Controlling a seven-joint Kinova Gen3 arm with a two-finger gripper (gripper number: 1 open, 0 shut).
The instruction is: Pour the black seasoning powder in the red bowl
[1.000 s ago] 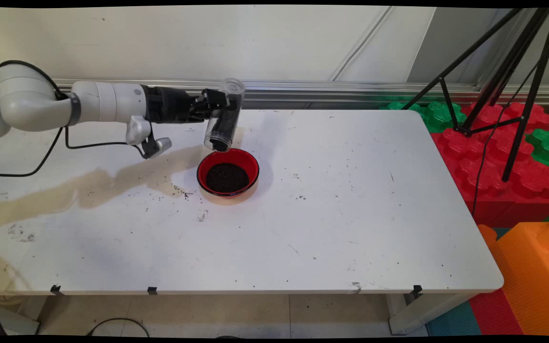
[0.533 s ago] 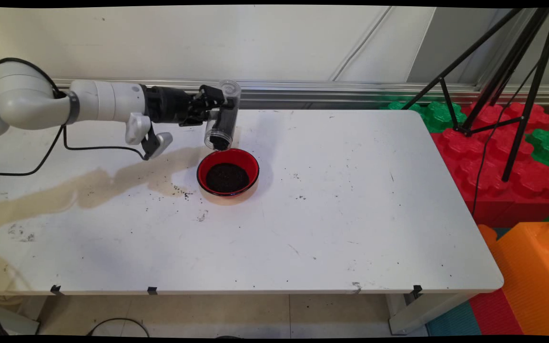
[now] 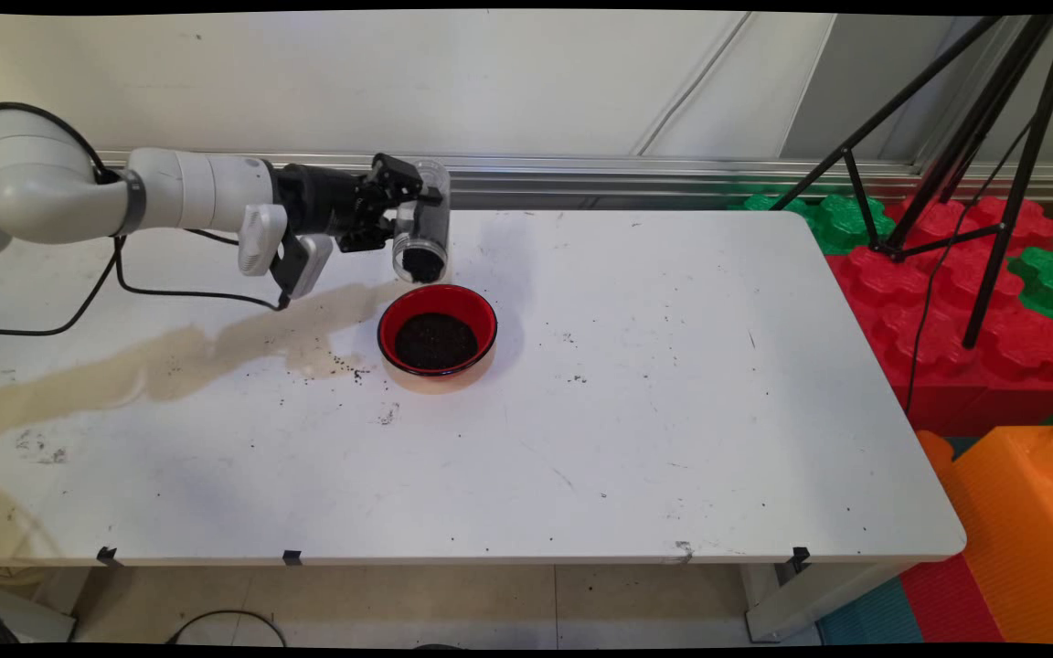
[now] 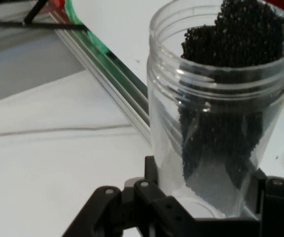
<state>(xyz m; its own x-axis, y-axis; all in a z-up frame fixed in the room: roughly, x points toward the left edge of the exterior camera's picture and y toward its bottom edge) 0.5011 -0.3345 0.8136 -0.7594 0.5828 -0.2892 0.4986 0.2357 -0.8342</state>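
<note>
White table (image 3: 636, 439) carries a red bowl (image 3: 396, 322) of dark granules, with stray specks scattered beside it. Gripper (image 3: 409, 217) is clamped on a clear jar (image 3: 424, 239), tilted mouth-down just above the bowl's far rim, dark granules (image 4: 230, 74) inside.

My arm (image 3: 188, 189): white rounded links, grey joint ring, black wrist sect. Black cables (image 3: 170, 294) hang below. My gripper (image 4: 206, 210): black linkage w/ small silver screws.
</note>
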